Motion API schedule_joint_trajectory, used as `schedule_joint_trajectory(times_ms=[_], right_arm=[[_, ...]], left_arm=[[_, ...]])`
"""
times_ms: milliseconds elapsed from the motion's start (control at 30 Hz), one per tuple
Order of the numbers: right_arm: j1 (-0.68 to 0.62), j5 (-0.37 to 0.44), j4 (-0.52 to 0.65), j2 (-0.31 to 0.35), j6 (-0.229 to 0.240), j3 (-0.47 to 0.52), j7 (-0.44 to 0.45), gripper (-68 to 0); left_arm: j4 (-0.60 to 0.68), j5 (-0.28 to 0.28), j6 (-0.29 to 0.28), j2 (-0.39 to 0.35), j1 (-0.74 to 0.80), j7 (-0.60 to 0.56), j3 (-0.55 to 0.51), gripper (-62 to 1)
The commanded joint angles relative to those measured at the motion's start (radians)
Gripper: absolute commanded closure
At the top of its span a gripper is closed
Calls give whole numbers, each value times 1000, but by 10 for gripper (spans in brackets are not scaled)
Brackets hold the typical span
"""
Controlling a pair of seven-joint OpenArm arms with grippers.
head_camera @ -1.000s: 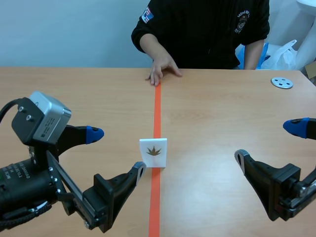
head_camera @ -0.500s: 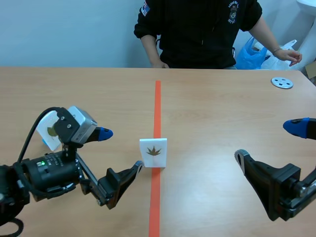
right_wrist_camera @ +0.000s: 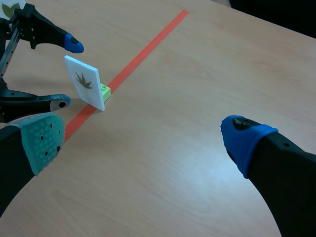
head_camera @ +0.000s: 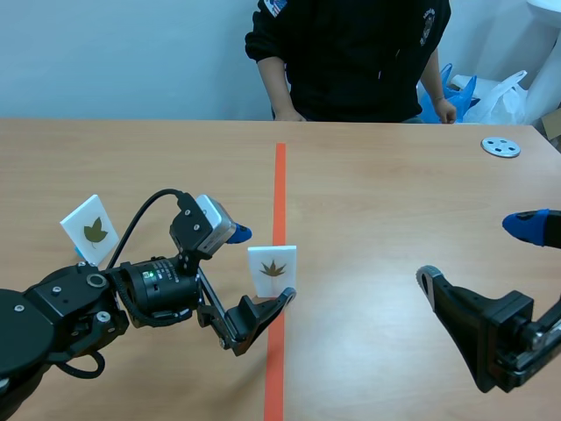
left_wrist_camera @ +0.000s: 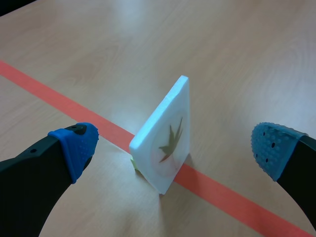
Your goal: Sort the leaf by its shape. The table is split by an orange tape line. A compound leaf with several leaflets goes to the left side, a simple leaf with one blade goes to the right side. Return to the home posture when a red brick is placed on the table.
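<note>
Wooden table (head_camera: 394, 175) — pale blue wall (head_camera: 114, 53) behind.

person (head_camera: 351, 53) across the table (head_camera: 394, 202) is cut off above the shoulders. green stand (right_wrist_camera: 104, 91) is mostly hidden behind the leaf card (head_camera: 272, 271). grey disc (head_camera: 500, 146) near the far right corner, too small to tell what it is.

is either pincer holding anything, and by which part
Nothing is held. The left pincer stands open around the leaf card, not touching it; the right pincer is open too.

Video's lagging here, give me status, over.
Left gripper open, straddling upright white compound-leaf card on orange tape line, no contact. Right gripper open, low right. Other white leaf card stands left, clear of path.
</note>
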Motion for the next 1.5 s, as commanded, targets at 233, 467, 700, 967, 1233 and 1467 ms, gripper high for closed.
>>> schedule_joint_trajectory(times_ms=[233, 467, 700, 967, 1233, 1467], right_arm=[[14, 14, 1, 5, 0, 12, 14, -679], [14, 14, 1, 5, 0, 12, 15, -679], [14, 14, 1, 5, 0, 12, 13, -679], [14, 14, 1, 5, 0, 12, 13, -679], [14, 14, 1, 5, 0, 12, 12, -679], [14, 14, 1, 5, 0, 12, 12, -679]], left_arm=[[-68, 5, 3, 35, -58, -48, 80, -562], [-69, -24, 31, 48, -64, -47, 144, -444], [-90, -73, 81, 55, -83, -37, 151, -349], [-147, -102, 93, 55, -89, -40, 152, -156], [-148, -134, 93, 54, -87, -72, 159, -94], [-139, -185, 92, 47, -79, -89, 154, -70]])
